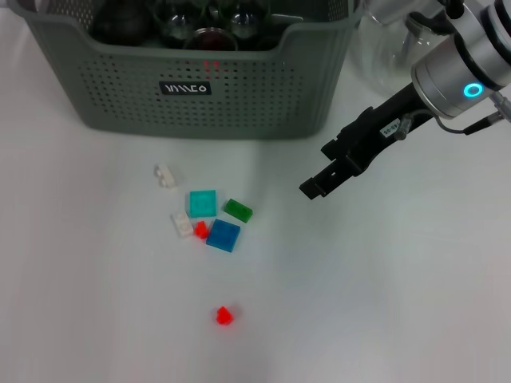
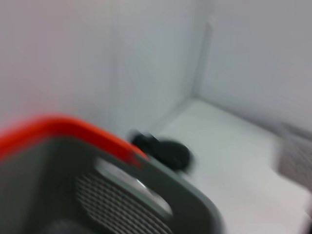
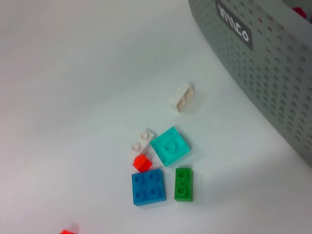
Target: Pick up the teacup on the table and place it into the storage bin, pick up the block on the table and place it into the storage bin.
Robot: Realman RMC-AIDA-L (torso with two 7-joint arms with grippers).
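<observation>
Several small blocks lie on the white table in front of the storage bin (image 1: 239, 104): a teal block (image 1: 203, 203), a green one (image 1: 237, 211), a blue one (image 1: 223, 235), white ones (image 1: 165, 176) and two red ones (image 1: 224, 315). My right gripper (image 1: 318, 185) hangs above the table to the right of the cluster, touching nothing. The right wrist view looks down on the teal block (image 3: 169, 146), blue block (image 3: 148, 186), green block (image 3: 183, 184) and the bin wall (image 3: 273, 73). No teacup shows on the table. Dark glassware sits inside the bin. My left gripper is out of view.
A clear glass jug (image 1: 383, 48) stands right of the bin, behind my right arm. The left wrist view is blurred: a grey perforated wall with an orange-red rim (image 2: 53, 124) and a dark object (image 2: 165, 152) on a white surface.
</observation>
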